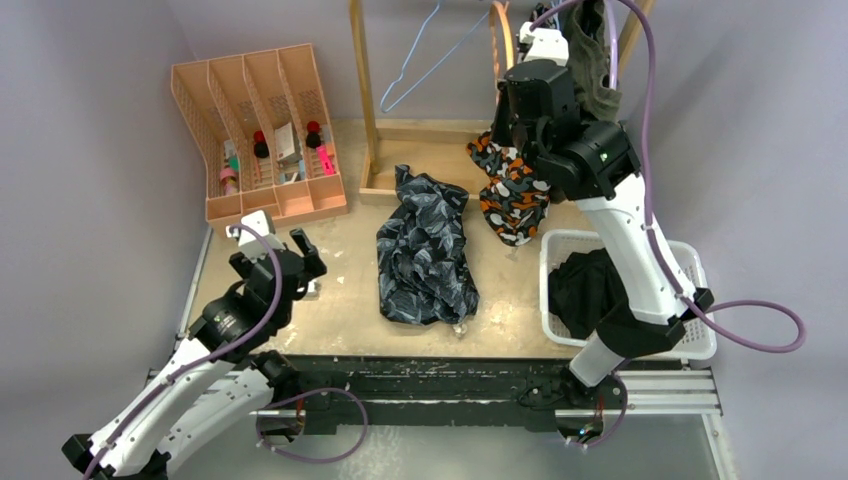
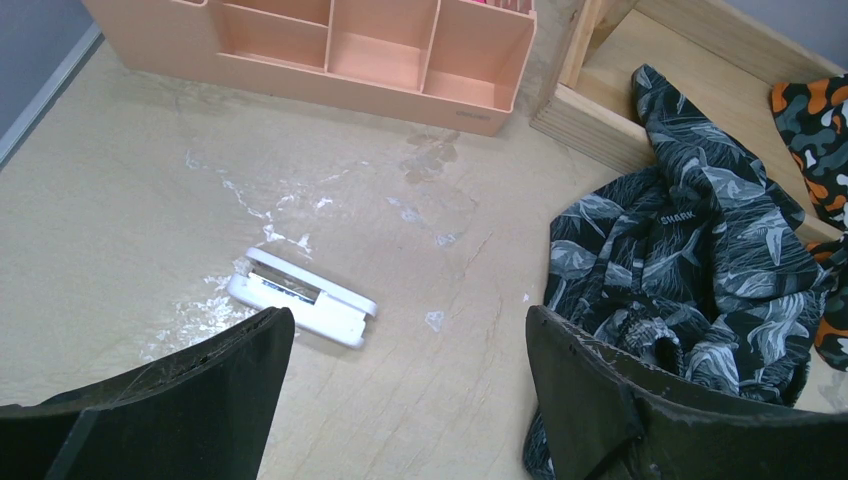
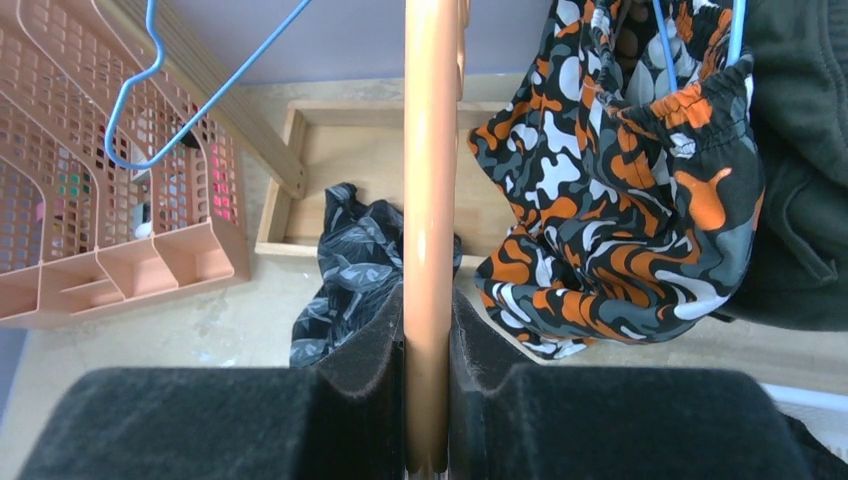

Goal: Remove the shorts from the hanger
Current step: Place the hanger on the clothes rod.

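This looks like a robotics laboratory, with a test bench built for recording, and not like a home or a shop. Two white robot arms, the left arm (image 1: 170, 405) and the right arm (image 1: 640, 250), are bolted on a black metal rail (image 1: 450, 385) at the near edge of a table (image 1: 340, 320), and loose purple cables (image 1: 770, 345) run along them. Plain grey-violet walls (image 1: 90, 120) close the table on three sides like a booth. The wooden top is worn and carries white marks (image 2: 245, 205). The few things on it look like props: a pink desk organizer (image 1: 262, 140), a small wooden rack (image 1: 366, 100) with a blue wire hanger (image 1: 407, 60), a white basket (image 1: 556, 250) and dark patterned shorts (image 1: 425, 255)
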`<state>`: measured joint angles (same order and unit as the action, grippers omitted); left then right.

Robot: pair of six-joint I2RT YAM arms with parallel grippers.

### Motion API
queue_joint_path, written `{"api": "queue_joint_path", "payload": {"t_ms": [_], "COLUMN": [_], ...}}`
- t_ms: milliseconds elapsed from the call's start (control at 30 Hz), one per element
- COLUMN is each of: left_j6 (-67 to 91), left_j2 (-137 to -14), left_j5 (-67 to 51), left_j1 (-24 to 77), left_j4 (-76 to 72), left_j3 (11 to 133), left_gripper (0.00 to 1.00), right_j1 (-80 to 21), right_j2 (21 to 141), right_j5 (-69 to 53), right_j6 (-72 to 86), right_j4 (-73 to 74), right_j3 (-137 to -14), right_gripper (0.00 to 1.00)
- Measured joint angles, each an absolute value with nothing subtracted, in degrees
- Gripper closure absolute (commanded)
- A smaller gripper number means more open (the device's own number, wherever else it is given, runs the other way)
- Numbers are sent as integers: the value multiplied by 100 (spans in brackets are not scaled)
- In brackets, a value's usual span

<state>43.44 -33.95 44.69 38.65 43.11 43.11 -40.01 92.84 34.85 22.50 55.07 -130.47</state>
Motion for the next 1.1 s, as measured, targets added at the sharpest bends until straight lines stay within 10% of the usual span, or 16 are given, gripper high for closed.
{"api": "queue_joint_path", "payload": {"t_ms": [1100], "left_j6": [4377], "left_j2": [-3669], "left_j5": [4475], "left_j1": [3865], "left_j4": [4403], "left_j3": [4283], "left_gripper": [14], "right_j1": [-3194], "right_j2": [9629], "right_j5": [3170], "right_j6": [1754], "right_j4": [5623], "right_j3": [-13607], "right_gripper": [100]}}
